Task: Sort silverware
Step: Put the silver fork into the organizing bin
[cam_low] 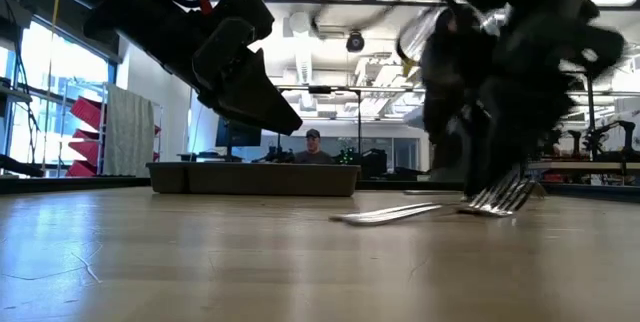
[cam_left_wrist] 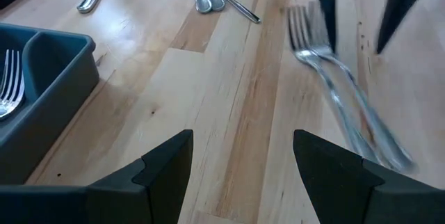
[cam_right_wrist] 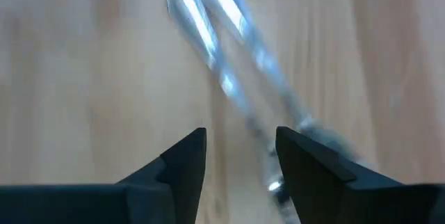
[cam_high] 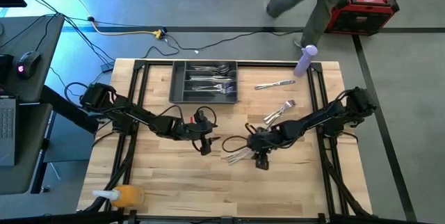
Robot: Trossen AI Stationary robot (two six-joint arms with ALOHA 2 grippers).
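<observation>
Two forks [cam_right_wrist: 240, 78] lie on the wood just ahead of the right gripper [cam_right_wrist: 240, 158], jaws apart, not clamped. Left gripper [cam_left_wrist: 240, 165] gapes beside them.

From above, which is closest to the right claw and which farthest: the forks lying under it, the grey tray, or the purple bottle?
From the right gripper:
1. Forks, lying on the table right beside it.
2. Grey tray, at the table's far edge, toward the left arm.
3. Purple bottle, far right corner; nearly tied with the tray.
</observation>
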